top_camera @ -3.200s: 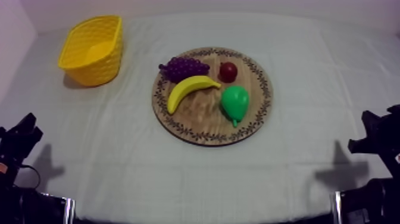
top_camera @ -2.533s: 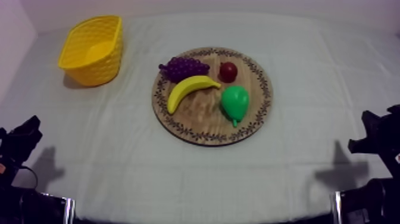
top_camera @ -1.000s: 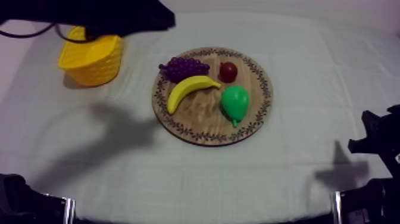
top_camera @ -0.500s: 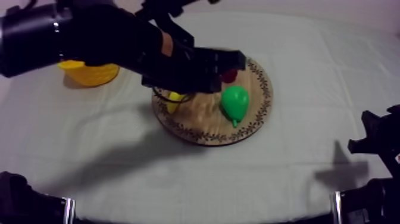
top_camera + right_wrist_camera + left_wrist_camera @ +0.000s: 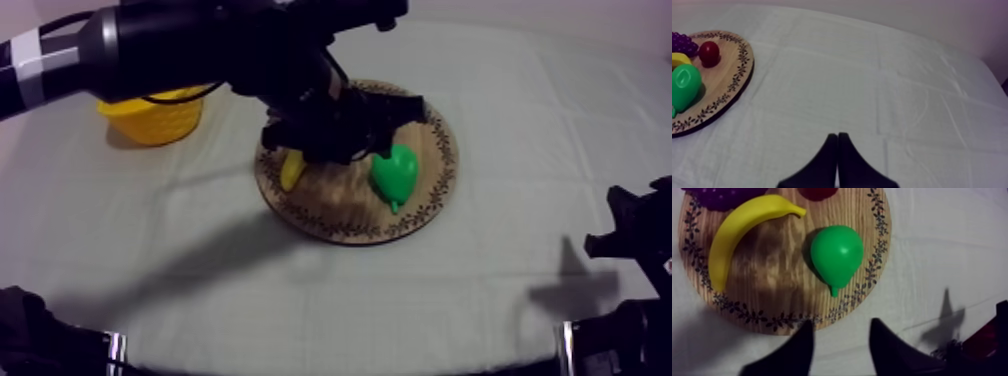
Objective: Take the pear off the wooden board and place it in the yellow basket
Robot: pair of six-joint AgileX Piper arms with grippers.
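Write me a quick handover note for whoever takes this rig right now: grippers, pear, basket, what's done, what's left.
Left gripper: open, empty, over the wooden board, just short of the pear.
Right gripper: shut on nothing, over bare cloth.
Pear lies on the board beside the banana; yellow basket stands at the table's far left.
Done: nothing grasped yet. Left: grip pear, carry to basket, release.

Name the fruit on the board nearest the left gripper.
The green pear, stem end toward the open left gripper; banana, grapes and small red fruit lie farther off.
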